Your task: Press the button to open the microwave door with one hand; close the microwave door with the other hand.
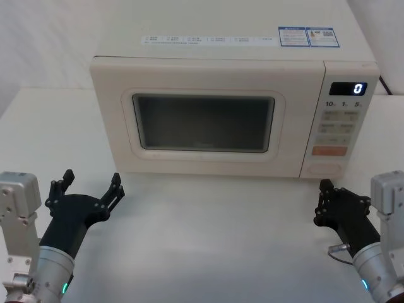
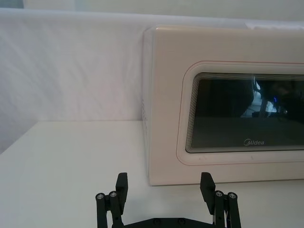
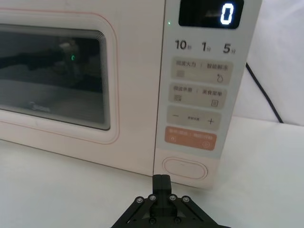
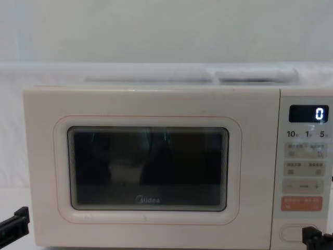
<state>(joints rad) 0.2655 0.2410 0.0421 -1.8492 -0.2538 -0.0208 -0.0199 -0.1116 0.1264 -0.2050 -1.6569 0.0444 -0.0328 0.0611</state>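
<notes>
Door [image 1: 202, 120] shut, my closed right claw [image 1: 326, 202] before the button [image 1: 326, 169].
Stiff key: push its centre squarely; left claw [image 1: 90, 186] wide.

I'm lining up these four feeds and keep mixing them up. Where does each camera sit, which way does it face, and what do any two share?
Head: high, looking down at the cream boxy microwave; the left gripper, open, and right gripper at the bottom corners.
Chest: low, facing the cream window door squarely; gripper tips at the bottom corners.
Left wrist: behind its open fingers, facing the door's left edge.
Right wrist: behind its shut gripper, facing the wide cream pill-shaped button.
Shared: the lit "0" display, head, chest, right wrist.
</notes>
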